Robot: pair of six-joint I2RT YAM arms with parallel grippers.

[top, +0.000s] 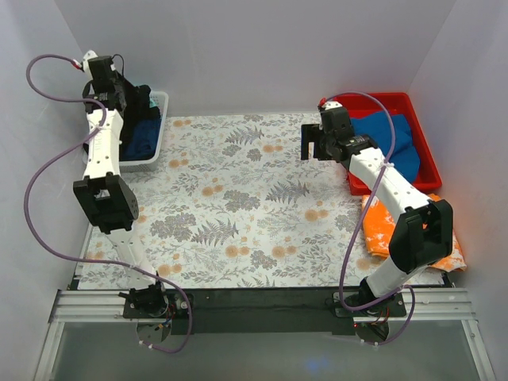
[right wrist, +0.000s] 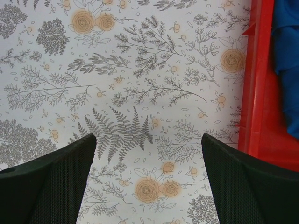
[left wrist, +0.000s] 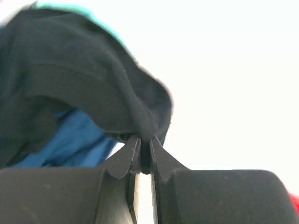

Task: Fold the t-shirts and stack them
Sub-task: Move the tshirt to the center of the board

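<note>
- The left gripper (left wrist: 145, 156) is pinched narrow on a fold of the soft black cloth t-shirt (left wrist: 70, 70). The fabric rises from between the fingertips and drapes toward the upper left of the left wrist view.
- That shirt is being lifted out of the shallow white plastic bin (top: 165, 119) at the upper left of the top view. It hangs over a bright blue t-shirt (left wrist: 74, 140), with a sliver of teal cloth (left wrist: 70, 7) at the frame's top edge.
- The right gripper (right wrist: 148, 154) stands wide and empty above the flower-and-fern printed table cloth (top: 238, 206). It is just beside the red plastic bin (top: 429, 155), which holds a second blue shirt (top: 397, 139). A mottled orange t-shirt (top: 381, 226) lies at the right edge under that arm.
- Judged from here, the coming move is a carry away from the white bin toward the bare print to its lower right in the top view.
- Only the left arm is at the black shirt; the right is well apart across the table.
- The shirt's long axis cannot be told while it is crumpled, and the bin wall must be cleared.
</note>
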